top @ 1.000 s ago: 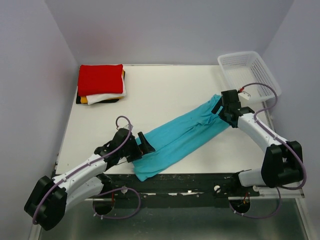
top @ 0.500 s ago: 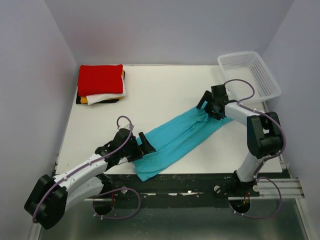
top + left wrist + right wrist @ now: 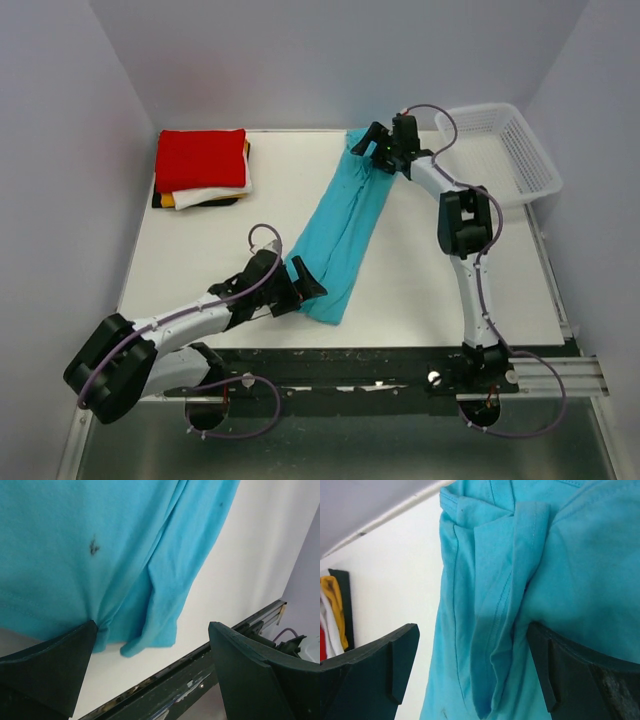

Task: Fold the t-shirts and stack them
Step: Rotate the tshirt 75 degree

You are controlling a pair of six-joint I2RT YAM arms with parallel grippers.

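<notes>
A turquoise-blue t-shirt (image 3: 345,225) lies in a long narrow strip from the table's front edge to its back. My left gripper (image 3: 303,280) is at the strip's near end, open; the hem (image 3: 135,645) touches its left finger (image 3: 60,660). My right gripper (image 3: 368,146) is at the far end, open, with bunched collar and sleeve folds (image 3: 505,605) between its fingers and cloth lying against the right finger (image 3: 565,670). Folded t-shirts are stacked at the back left: red (image 3: 200,158) on top, then white (image 3: 218,194), yellow-orange (image 3: 170,200) and black (image 3: 158,199).
A white mesh basket (image 3: 500,150) stands at the back right corner, just right of the right arm. The table's dark front rail (image 3: 200,675) runs close below the shirt's near end. Grey walls close in the left, back and right sides.
The right arm swung from the right side to the back middle, taking the shirt's far end with it. The strip turned from a diagonal to nearly front-to-back. The left gripper shifted slightly right.
</notes>
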